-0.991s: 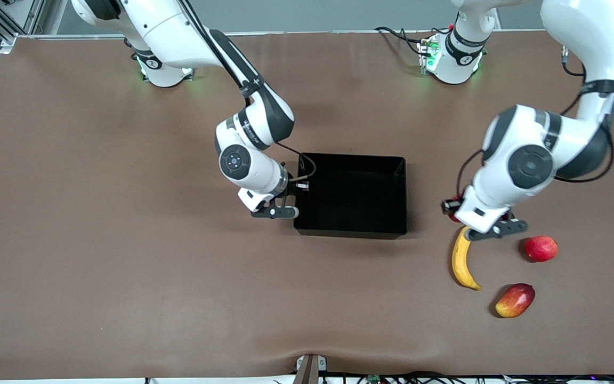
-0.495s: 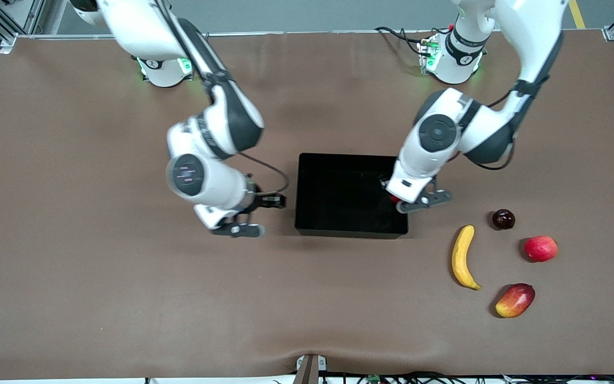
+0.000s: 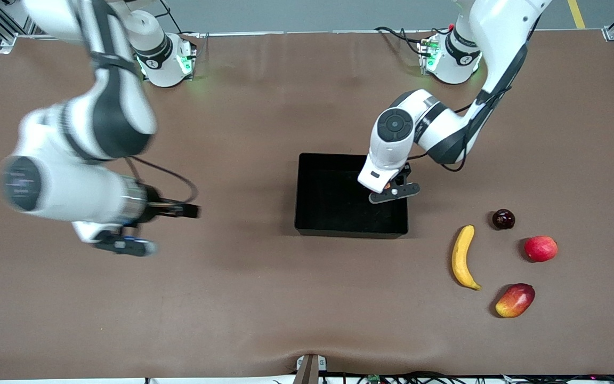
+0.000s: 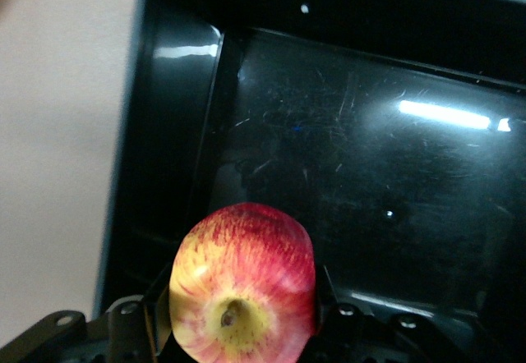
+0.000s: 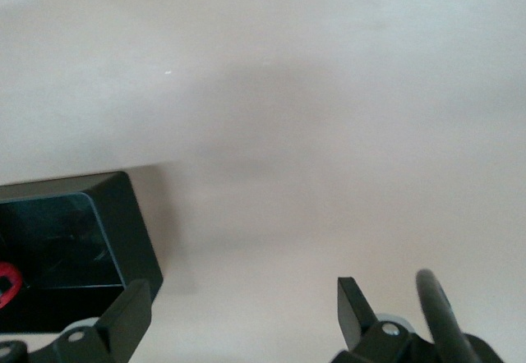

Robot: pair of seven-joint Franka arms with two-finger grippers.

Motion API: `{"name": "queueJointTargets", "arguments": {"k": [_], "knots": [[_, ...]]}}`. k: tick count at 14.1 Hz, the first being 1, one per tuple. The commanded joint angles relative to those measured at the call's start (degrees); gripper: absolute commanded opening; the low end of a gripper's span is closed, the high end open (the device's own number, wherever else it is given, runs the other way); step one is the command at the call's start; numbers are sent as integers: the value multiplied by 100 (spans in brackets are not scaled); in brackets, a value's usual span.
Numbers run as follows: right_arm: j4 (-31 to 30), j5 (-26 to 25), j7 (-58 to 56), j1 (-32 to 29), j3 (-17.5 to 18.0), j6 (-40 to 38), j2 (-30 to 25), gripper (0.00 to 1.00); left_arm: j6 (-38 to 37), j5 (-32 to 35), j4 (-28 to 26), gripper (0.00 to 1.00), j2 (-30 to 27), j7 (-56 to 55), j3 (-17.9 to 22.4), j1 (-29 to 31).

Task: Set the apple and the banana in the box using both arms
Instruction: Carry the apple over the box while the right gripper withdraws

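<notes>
The low-walled glossy black plastic box (image 3: 350, 194) is empty, the left gripper (image 3: 392, 191) hangs over it clenching the small red-and-yellow apple (image 4: 243, 285), the spread-fingered right gripper (image 3: 126, 245) holds nothing over bare table, and the curved yellow banana (image 3: 462, 257) lies untouched near the left arm's end.

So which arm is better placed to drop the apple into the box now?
The left. Its gripper is shut on the apple directly over the box. The right gripper is open, holds nothing, and hangs over bare table toward the right arm's end.
</notes>
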Motion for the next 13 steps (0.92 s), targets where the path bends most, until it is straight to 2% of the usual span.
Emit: {"name": "queueJointTargets", "arguments": {"k": [1,3,6,7,8,10,13], "knots": [[-48,-133,-370,-504,16,-530,-667,100,352,358,24,0,349,-169,2,-9],[-337,-798,-898,-576,-203,-575,-1116,100,370,376,15,0,446,-187,-7,-18],[-987,-1826,-1041,-523,-186,-470,-1942,100,370,333,50,0,639,-248,-7,-44],[-1120,-2022,-1050,-523,-177,-478,-2179,100,370,324,68,0,718,-300,-7,-53],[-1338,-2059,-1050,-558,-195,-504,-2443,100,370,324,76,22,771,-362,-7,-61],[-1857,-2155,-1059,-585,-204,-443,-2953,100,370,350,172,100,807,-397,-7,-61],[-1982,-2261,-1059,-760,-213,-302,-2999,100,318,367,208,100,545,-380,-16,-35]]}}
